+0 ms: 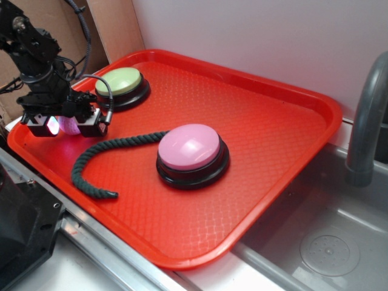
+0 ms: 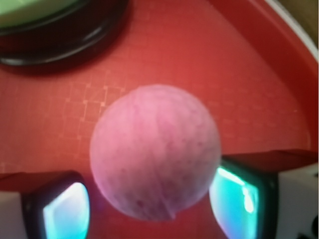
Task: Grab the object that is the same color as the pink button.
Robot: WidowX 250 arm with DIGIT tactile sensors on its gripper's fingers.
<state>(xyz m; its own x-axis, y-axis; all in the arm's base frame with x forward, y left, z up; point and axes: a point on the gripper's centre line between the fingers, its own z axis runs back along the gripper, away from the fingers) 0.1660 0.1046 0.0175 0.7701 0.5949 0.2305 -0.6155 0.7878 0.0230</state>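
Exterior footage places the gripper (image 1: 66, 125) at the left corner of the red tray (image 1: 285, 157), just beside the green-topped button (image 1: 122, 85) and well apart from the pink button (image 1: 189, 148), with the pink ball (image 1: 71, 126) sitting between the open jaws, so the grasp is judged to be lined up and only closing the jaws and a secure lift are left. The ball is still resting on the tray. From both cameras the pads (image 2: 234, 199) can be seen open on either side of the ball (image 2: 155, 152), while the dark rope (image 1: 103, 159) and the pink button are shown solely from outside.
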